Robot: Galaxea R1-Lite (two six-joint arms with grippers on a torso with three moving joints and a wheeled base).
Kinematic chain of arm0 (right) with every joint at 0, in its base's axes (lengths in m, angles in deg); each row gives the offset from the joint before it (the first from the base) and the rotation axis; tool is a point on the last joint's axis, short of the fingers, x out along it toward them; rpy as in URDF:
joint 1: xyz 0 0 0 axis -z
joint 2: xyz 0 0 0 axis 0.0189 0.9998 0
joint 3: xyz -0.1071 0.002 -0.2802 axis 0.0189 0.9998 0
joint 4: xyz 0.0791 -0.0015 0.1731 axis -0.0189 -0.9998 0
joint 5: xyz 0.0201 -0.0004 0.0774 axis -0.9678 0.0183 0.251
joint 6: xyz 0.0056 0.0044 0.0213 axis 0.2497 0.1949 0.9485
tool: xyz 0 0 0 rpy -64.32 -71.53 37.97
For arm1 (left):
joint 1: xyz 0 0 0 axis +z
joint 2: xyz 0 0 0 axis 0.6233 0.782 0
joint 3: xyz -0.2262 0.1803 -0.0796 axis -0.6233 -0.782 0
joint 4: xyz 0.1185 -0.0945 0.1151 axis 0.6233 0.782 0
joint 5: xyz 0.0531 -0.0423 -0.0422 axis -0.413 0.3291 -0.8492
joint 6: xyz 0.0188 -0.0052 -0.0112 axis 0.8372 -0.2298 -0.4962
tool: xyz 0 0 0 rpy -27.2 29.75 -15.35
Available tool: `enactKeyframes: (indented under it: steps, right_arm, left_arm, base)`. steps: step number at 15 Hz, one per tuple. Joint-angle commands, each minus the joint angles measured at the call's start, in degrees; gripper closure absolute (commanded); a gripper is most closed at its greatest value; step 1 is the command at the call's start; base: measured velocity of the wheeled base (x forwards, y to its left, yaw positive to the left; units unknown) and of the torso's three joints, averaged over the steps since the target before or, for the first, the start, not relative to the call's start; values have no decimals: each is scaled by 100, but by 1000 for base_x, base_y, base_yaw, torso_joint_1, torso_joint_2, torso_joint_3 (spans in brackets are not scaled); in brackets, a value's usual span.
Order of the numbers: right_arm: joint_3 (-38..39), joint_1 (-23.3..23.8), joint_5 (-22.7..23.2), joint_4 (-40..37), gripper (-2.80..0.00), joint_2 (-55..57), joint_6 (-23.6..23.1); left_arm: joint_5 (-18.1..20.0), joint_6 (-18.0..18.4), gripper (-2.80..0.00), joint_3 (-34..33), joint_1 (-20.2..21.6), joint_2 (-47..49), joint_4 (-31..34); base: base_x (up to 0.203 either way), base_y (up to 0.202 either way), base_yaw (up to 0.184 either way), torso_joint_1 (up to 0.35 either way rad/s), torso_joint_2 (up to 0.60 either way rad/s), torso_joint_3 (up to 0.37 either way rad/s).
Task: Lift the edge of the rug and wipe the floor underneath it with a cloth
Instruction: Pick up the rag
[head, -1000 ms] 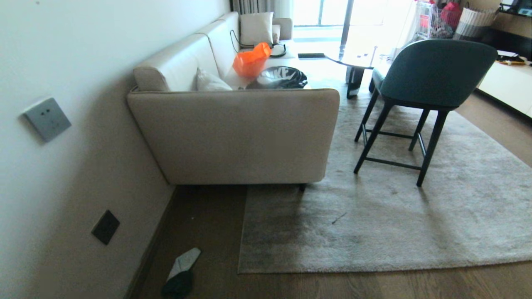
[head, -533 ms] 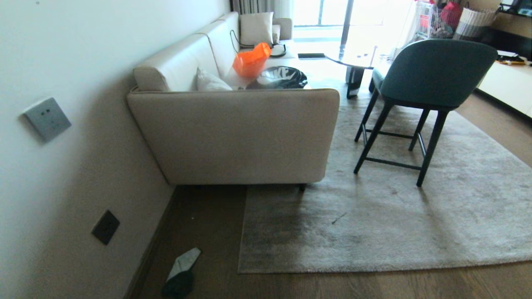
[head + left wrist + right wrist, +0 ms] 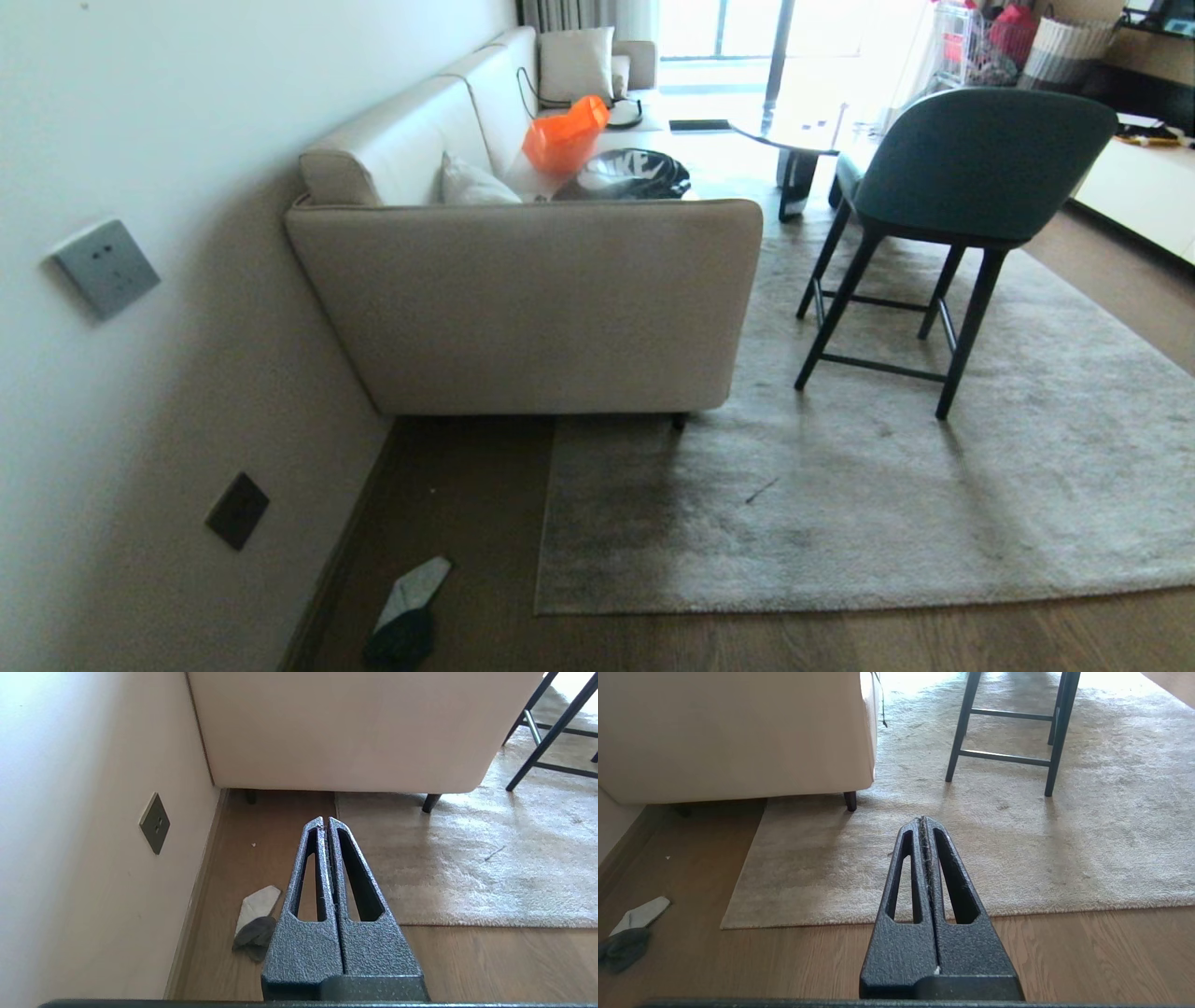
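No movement: cloth (image 3: 408, 611) (rug edge (image 3: 653, 602) flat).

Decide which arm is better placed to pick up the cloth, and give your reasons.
Left. The cloth lies on the floor by the wall, just beside the left gripper. From the right gripper, over the rug edge, it lies far off. Both jaws are shut.

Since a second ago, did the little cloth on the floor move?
No. The cloth lies in the same spot on the floor, between the wall socket and the rug edge.
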Motion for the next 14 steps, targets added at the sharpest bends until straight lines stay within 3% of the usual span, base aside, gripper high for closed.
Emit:
enactKeyframes:
  steps: [1, 14]
  right_arm:
    - [0, 0, -1, 2, 0, 7, 0]
    - [0, 0, -1, 2, 0, 7, 0]
  left_arm:
    - [-4, -5, 0, -1, 0, 0, -11]
    - [-4, -5, 0, -1, 0, 0, -11]
  base:
    - [0, 0, 0, 0, 0, 0]
    - [0, 0, 0, 0, 0, -7]
